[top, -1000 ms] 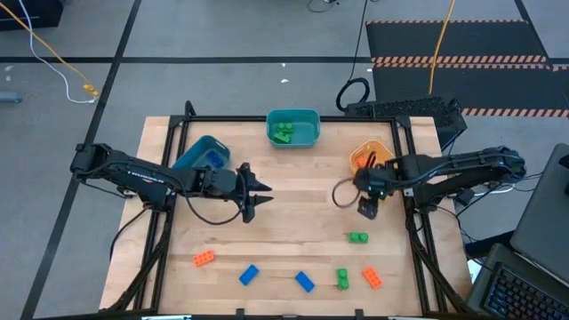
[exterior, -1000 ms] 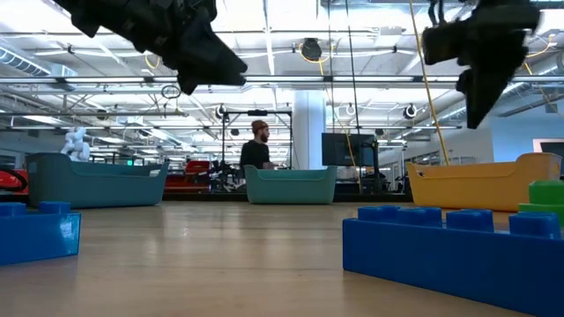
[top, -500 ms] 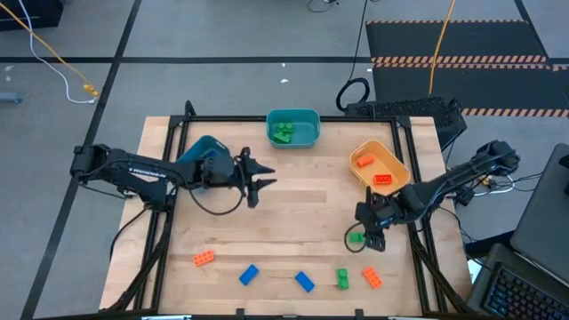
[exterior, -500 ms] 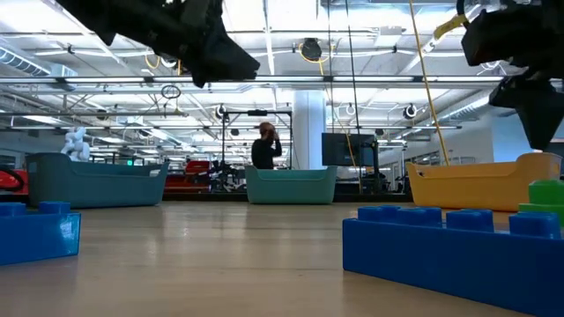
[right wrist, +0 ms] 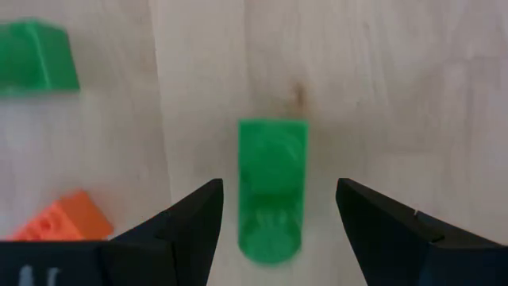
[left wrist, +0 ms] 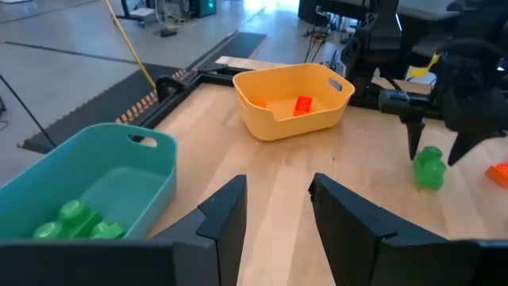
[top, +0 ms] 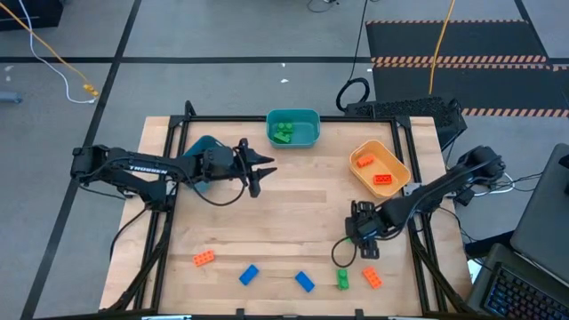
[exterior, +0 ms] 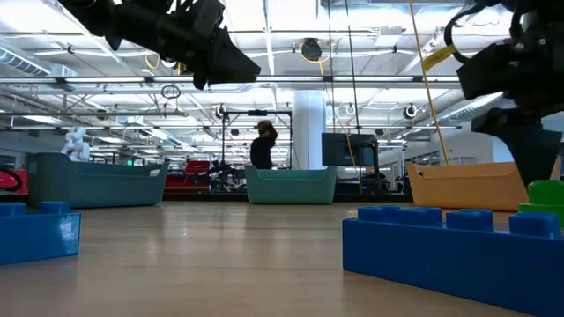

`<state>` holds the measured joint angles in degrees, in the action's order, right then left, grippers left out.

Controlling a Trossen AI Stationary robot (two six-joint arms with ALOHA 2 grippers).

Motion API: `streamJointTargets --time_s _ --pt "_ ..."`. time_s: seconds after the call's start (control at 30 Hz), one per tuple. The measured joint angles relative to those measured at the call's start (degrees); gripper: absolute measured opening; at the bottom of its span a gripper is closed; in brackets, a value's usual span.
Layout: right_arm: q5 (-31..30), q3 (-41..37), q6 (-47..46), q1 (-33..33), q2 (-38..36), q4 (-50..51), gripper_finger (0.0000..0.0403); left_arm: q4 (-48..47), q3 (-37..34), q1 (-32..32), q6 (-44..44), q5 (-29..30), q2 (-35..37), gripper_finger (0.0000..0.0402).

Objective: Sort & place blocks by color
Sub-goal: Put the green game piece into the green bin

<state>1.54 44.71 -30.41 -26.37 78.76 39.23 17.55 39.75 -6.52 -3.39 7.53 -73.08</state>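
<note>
Fingers of the right gripper (right wrist: 274, 226) are spread wide on either side of a green block (right wrist: 272, 189), which lies on the wooden table (top: 293, 222) between them and is not yet pinched. Within the last second this gripper has been carried from beside the orange bin (top: 380, 168) down to the near right part of the table, where the block was lying, so a pick of that block is judged to be starting. In the high view the block itself is hidden under the gripper (top: 364, 228). Close by lie another green block (top: 342, 279) and an orange block (top: 372, 278); further left lie two blue blocks (top: 305, 282) and an orange one (top: 204, 258). The teal bin (top: 293, 127), already holding green blocks, is the likely goal. The left gripper (top: 260, 169) is held spread and empty above the table near the blue bin (top: 207, 148), having drifted slightly toward the teal bin.
</note>
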Motion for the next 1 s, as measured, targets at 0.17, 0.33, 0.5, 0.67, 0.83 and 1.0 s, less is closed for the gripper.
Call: streamJointTargets --time_s 0.17,0.33,0.5,0.67,0.83,1.0 --pt "0.0 -3.0 -3.7 0.0 3.4 -8.1 0.024 -0.4 0.0 0.3 -1.4 0.0 0.0 0.0145" --pt "-0.7 -5.5 -6.2 0.0 5.5 -11.7 0.0238 -2.0 0.0 0.9 -0.7 -0.2 0.0 0.0145" --pt "-6.9 -5.4 3.0 1.0 4.3 -11.6 0.0188 -2.5 0.0 0.6 0.3 -0.2 0.0 0.0145" --pt "-14.3 -3.2 19.2 5.9 1.8 -12.4 0.0122 -1.8 0.0 -0.2 0.8 -0.1 0.0 0.0145" --pt "-23.7 -1.4 34.4 13.1 -1.2 -18.6 0.0122 1.8 0.0 -1.5 2.3 -0.2 0.0 0.0145" --pt "-30.0 -1.2 47.9 22.4 -4.1 -34.4 0.0122 10.8 0.1 -4.5 1.2 -1.0 -0.3 0.0145"
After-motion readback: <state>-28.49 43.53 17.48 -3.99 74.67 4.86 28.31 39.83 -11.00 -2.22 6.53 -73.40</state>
